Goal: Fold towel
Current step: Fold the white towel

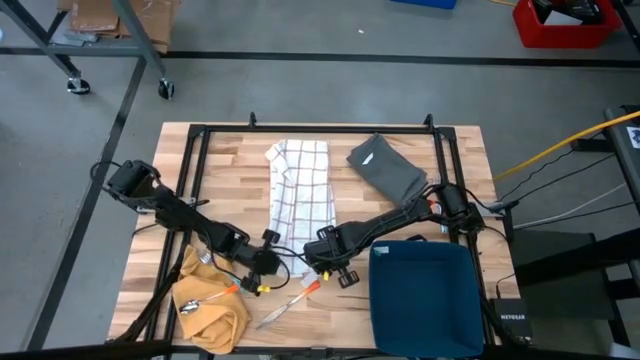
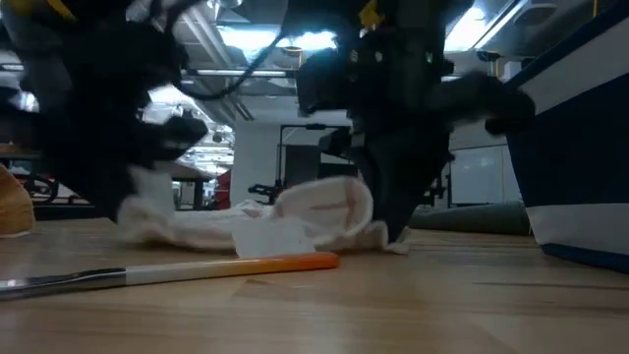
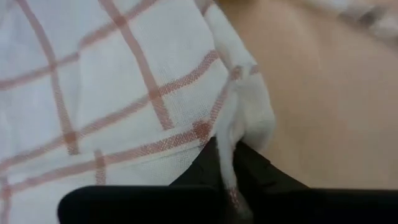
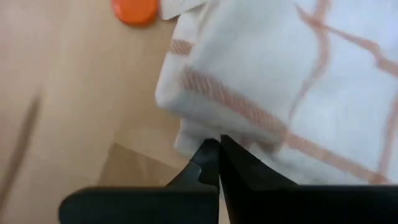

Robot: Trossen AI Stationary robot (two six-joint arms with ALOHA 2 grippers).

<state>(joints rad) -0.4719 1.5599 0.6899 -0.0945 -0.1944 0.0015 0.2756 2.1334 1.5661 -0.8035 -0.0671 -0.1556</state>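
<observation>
A white towel with red checks lies lengthwise on the wooden table, its far end flat and its near end bunched up. My left gripper is shut at the towel's near left corner. My right gripper is shut at its near right corner. At the near edge the left gripper slants down and the right points almost straight down, about the towel's width apart. In the low view the left gripper is on the left and the right gripper is on the right. My left gripper pinches the towel's near left corner between its two shut fingers, slanting down from the table's left. A thin fold of cloth runs down between the fingertips. The rest of the towel spreads away on the table. My right gripper pinches the towel's near right corner at its hemmed edge between the two shut fingertips, coming steeply from above. The cloth beside the fingers is doubled over in a soft roll. The towel's body stays on the table.
A knife with an orange handle lies just in front of the towel's near edge. A yellow cloth with a spoon lies near left, a dark blue bin near right, and a grey cloth far right.
</observation>
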